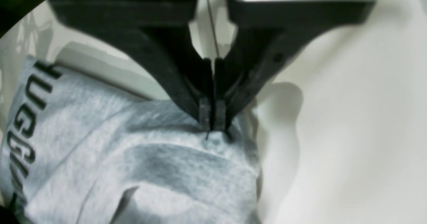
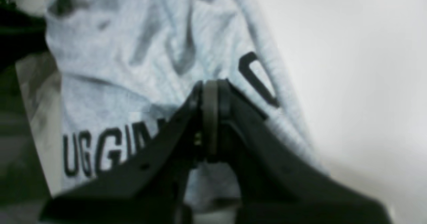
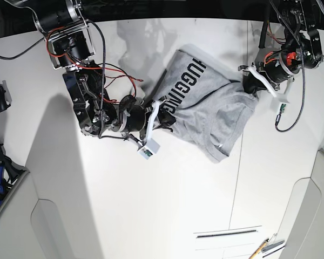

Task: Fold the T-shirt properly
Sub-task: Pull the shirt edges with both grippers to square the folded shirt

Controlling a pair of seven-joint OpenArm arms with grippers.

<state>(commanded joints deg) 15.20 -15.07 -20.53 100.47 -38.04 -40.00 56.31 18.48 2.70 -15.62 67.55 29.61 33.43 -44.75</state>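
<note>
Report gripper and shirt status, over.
Left gripper shut on grey T-shirt. Right gripper shut, at shirt's edge. Shirt part-folded, creased, lettering showing.

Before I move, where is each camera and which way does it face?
Left wrist: on the left arm, facing its closed gripper at the T-shirt's edge.
Right wrist: on the right arm, facing its gripper over the shirt.
Base: high, looking down; both arms show.
Left wrist and base share the "HUGGIN" lettering.

The T-shirt (image 3: 218, 116) lay on the counter (image 3: 167, 210) between the left tool (image 3: 251, 86) and the right tool (image 3: 164, 121), beyond the pencil (image 3: 258, 249).
</note>
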